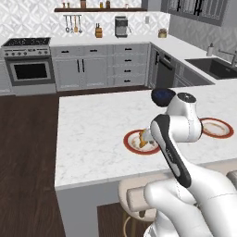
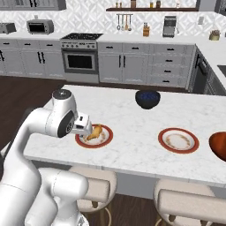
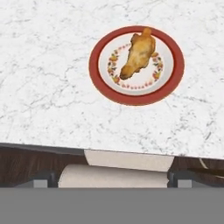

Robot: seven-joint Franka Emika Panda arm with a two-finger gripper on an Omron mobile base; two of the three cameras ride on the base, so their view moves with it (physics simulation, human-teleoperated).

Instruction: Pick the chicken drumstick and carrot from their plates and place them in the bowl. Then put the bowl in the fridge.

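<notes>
Hovering claw over drumstick plate

Hanging above the near edge of the marble tabletop (image 2: pixel 132 128), claw (image 3: pixel 113 179) spread wide, holding nothing; both dark tips sit far apart at the bottom of the hand view. Chicken drumstick (image 3: pixel 138 53) lies on the near plate (image 3: pixel 136 97), slanted, bone end toward the rim, well apart from the tips. Same drumstick (image 2: pixel 94 133) in right base view sits just beside the arm's wrist, plate (image 2: pixel 106 140) under it. In the left base view the drumstick (image 1: pixel 145 137) is half hidden behind the arm, on its plate (image 1: pixel 132 143). Second plate (image 2: pixel 178 140) further right on the tabletop, centre looks bare; carrot not made out on it. Terracotta bowl (image 2: pixel 218 145) at the right edge, cut off by the frame, near the second plate. Dark blue bowl (image 2: pixel 147 99) at the far side of the tabletop. Stool seats (image 2: pixel 176 198) below the tabletop edge.
</notes>
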